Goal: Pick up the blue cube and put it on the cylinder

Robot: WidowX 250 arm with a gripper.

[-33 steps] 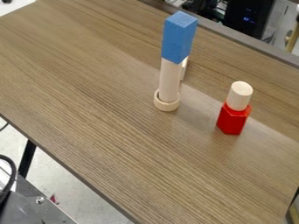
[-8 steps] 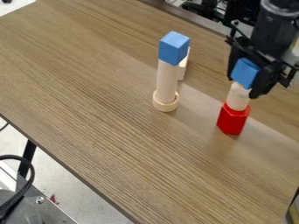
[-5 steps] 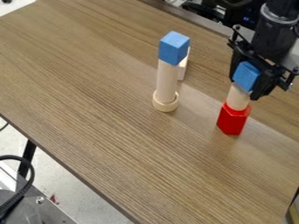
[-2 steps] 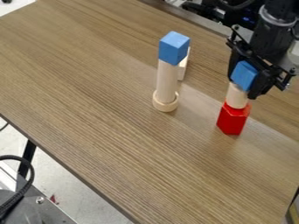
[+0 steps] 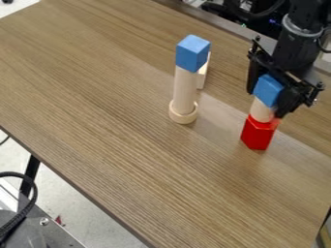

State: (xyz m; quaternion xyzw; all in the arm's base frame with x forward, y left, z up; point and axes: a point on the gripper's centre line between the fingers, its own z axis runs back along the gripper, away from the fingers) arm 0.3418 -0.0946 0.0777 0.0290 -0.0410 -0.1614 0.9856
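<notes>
One cube (image 5: 267, 90), gripped, at the top of the short cylinder (image 5: 262, 111)

Site: short cylinder stands upright on a red block (image 5: 257, 134), toward the right end of the table (image 5: 116, 121) and nearer its far edge than its near one. The block presumably serves as a foot, raising the seat.

End effector: gripper (image 5: 266, 101) closed on the cube, one finger at either side, which leaves the underside free to settle. Cube sits a little askew to the view. It masks the cylinder's top; contact between the two cannot be confirmed.

Comparison stack: farther left, a tall cylinder (image 5: 185, 89) rises from a ring (image 5: 184, 115), likely there to steady its base, and bears a second blue cube (image 5: 192, 54). A white block (image 5: 203, 75) is behind it. With that top occupied, the short cylinder is judged the intended seat.

Stage: placing, near its end. Next move calls for centring the cube, light downward contact, then an even release and a straight lift.

Risk: the seat is narrow and the column has two pieces; an off-centre drop or a dragging finger could topple both.
</notes>
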